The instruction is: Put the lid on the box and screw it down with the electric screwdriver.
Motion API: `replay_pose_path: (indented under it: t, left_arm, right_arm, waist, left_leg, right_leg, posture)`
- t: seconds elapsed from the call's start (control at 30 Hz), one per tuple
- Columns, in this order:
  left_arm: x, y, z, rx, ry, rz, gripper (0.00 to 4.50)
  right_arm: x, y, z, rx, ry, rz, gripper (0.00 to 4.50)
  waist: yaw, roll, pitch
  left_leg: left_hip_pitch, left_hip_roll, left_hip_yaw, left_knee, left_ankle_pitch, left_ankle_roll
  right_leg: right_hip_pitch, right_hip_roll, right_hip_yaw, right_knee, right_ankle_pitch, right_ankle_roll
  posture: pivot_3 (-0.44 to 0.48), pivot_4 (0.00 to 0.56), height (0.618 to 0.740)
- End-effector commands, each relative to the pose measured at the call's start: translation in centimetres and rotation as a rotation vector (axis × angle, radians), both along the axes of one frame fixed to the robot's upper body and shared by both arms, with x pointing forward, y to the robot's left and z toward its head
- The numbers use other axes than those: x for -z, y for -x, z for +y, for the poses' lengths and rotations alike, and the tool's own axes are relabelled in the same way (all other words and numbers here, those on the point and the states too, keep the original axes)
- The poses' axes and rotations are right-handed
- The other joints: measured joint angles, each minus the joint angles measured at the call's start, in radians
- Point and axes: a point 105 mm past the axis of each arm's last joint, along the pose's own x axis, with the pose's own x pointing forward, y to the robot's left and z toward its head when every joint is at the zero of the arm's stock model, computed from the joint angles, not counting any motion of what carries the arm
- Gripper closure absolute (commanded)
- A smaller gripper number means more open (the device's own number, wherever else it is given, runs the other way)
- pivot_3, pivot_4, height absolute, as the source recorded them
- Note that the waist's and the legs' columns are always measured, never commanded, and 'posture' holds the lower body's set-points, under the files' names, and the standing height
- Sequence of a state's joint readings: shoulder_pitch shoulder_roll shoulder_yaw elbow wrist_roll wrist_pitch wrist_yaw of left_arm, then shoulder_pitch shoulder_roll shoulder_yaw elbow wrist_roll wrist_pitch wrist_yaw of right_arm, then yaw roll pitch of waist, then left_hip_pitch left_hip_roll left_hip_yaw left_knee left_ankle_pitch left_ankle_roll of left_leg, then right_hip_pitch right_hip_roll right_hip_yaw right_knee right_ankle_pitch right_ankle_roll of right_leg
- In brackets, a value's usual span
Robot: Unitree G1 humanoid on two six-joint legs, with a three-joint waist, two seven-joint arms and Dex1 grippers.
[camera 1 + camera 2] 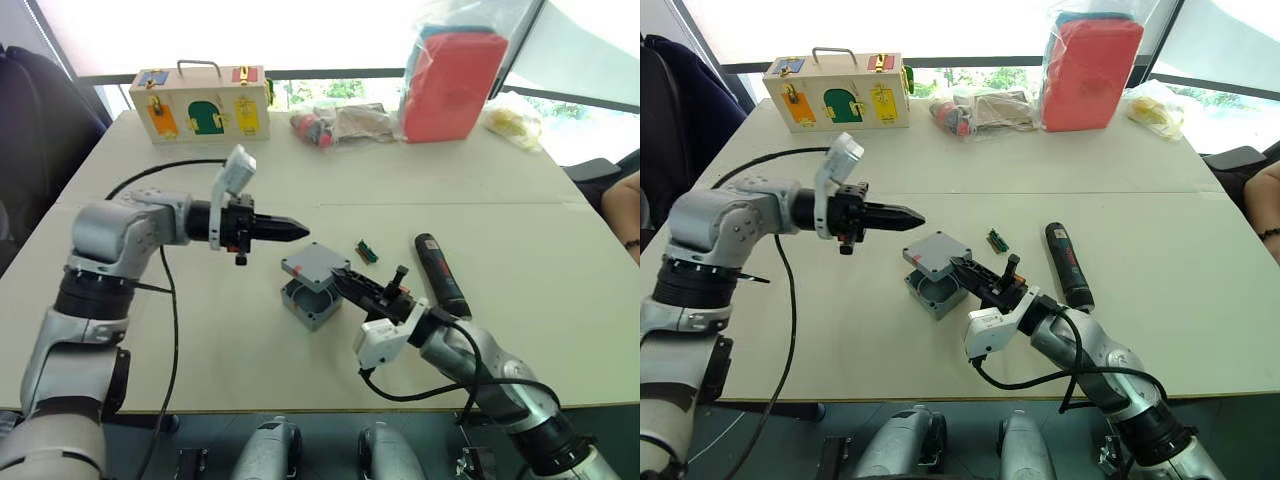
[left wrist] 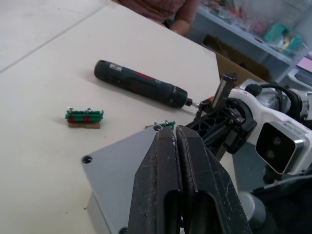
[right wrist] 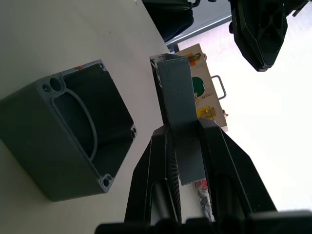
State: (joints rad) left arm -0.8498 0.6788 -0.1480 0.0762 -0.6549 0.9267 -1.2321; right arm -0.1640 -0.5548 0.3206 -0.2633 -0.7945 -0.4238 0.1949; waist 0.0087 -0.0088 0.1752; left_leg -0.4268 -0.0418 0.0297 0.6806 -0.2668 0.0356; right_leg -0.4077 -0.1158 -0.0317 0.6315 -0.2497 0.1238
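The grey box point(image 1: 308, 304) stands open on the table's middle, its hollow and corner posts plain in the right wrist view point(image 3: 73, 131). Over it hangs the lid point(image 1: 316, 266), tilted and a little off to the far side. My right gripper point(image 1: 342, 281) is shut on the lid's near right edge, the plate clamped between its fingers point(image 3: 146, 161). My left gripper point(image 1: 300, 231) hovers shut and empty just left of the lid, pointing at it. The electric screwdriver point(image 1: 440, 272) lies on the table right of the box, untouched.
A small green-and-brown bit holder point(image 1: 366, 252) lies between the box and the screwdriver. At the table's far edge stand a wooden case point(image 1: 200, 103) with coloured latches, some bagged items point(image 1: 335, 124) and a red pack point(image 1: 450, 85). A person's arm point(image 1: 625, 215) shows at the right edge.
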Motion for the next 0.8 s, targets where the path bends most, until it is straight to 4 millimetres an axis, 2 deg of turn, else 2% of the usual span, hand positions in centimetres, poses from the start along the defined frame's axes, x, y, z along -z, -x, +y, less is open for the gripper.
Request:
replay_pose_path:
  t: [0.03,0.5,0.8]
  left_arm:
    - [0.3,0.2,-0.1,0.033,-0.02,-0.028,4.44]
    - [3.2,-0.1,0.9,0.03,-0.137,-0.037,4.44]
    - [3.5,-0.3,0.9,0.024,-0.142,-0.037,4.44]
  right_arm:
    - [-0.3,0.5,0.5,-0.023,-0.02,-0.033,4.36]
    - [1.6,0.9,0.5,-0.023,0.009,-0.029,4.36]
    - [2.5,0.9,0.9,-0.026,0.029,-0.035,4.36]
  waist:
    - [0.0,0.0,0.0]
    - [0.0,0.0,0.0]
    - [0.0,0.0,0.0]
  left_leg:
    - [0.0,0.0,0.0,0.0,0.0,0.0]
    - [0.0,0.0,0.0,0.0,0.0,0.0]
    - [0.0,0.0,0.0,0.0,0.0,0.0]
  right_leg:
    - [0.0,0.0,0.0,0.0,0.0,0.0]
    - [0.0,0.0,0.0,0.0,0.0,0.0]
    - [0.0,0.0,0.0,0.0,0.0,0.0]
  posture:
    - [0.0,0.15,0.74]
    - [0.0,0.15,0.74]
    - [0.0,0.15,0.74]
